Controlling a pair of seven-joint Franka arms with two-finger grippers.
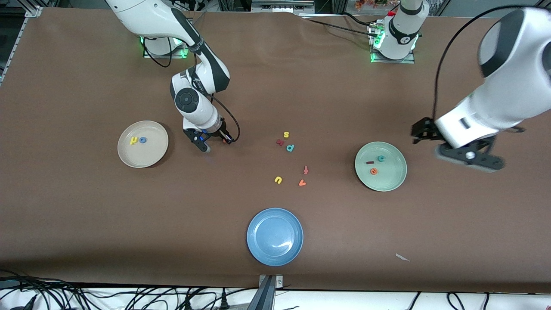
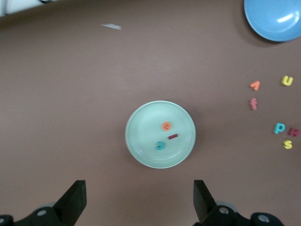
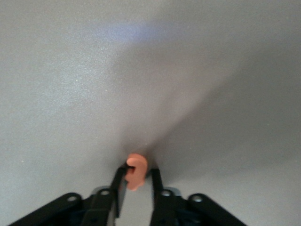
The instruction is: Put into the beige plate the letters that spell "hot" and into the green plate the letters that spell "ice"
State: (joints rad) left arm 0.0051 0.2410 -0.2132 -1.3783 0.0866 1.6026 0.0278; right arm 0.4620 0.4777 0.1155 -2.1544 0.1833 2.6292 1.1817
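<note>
Down at the table (image 1: 86, 64), just beside the beige plate (image 1: 151, 156) toward the left arm's end, the right gripper (image 3: 136, 181) had its fingers pinched on the orange t (image 3: 135, 172). The yellow h (image 1: 134, 140) and blue o (image 1: 143, 140) lay touching in that plate. Well toward the left arm's end from the beige plate, the green plate (image 2: 141, 150) held the dark red i (image 2: 173, 136), teal c (image 2: 160, 146) and orange e (image 2: 166, 126). The left gripper (image 2: 141, 202) moved over bare table beside the green plate, jaws spread wide, gripping nothing.
</note>
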